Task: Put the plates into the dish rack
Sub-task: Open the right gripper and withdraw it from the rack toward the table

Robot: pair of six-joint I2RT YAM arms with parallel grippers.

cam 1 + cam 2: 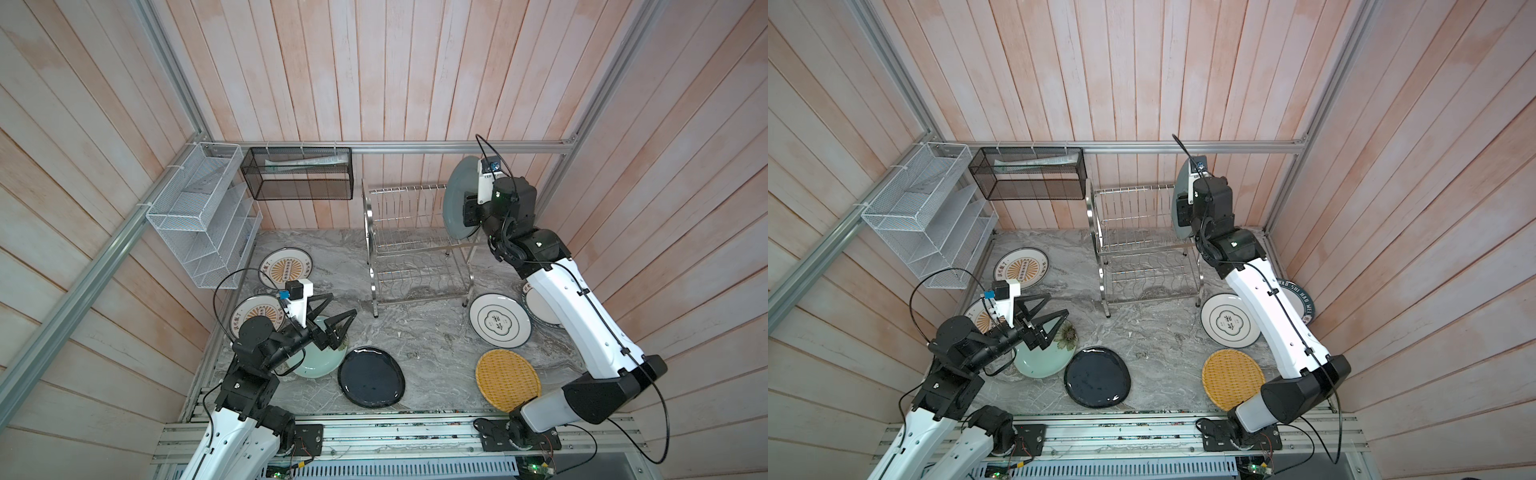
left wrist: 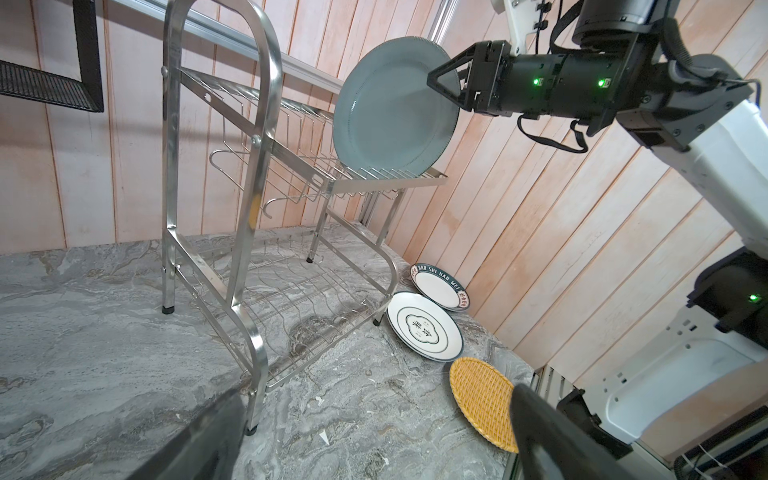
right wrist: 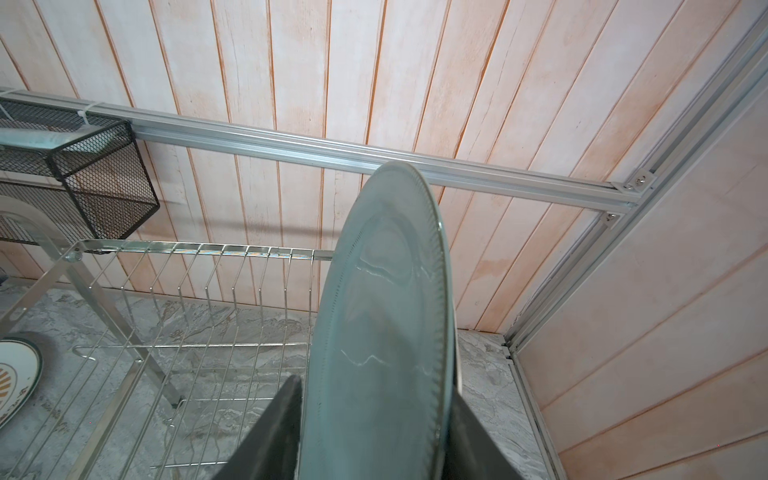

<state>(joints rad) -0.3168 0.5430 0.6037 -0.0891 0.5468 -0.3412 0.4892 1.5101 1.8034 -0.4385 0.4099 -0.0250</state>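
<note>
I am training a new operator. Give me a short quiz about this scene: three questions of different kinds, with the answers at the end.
1. True or false: the grey-blue plate stands on its edge in the upper tier of the dish rack.
2. Choose one. The left claw is:
A. open, above the pale green plate
B. shut on that plate
C. out of sight in every view
3. Short answer: how many plates stand in the rack's lower tier?

Key: 1 true; 2 A; 3 zero.
</note>
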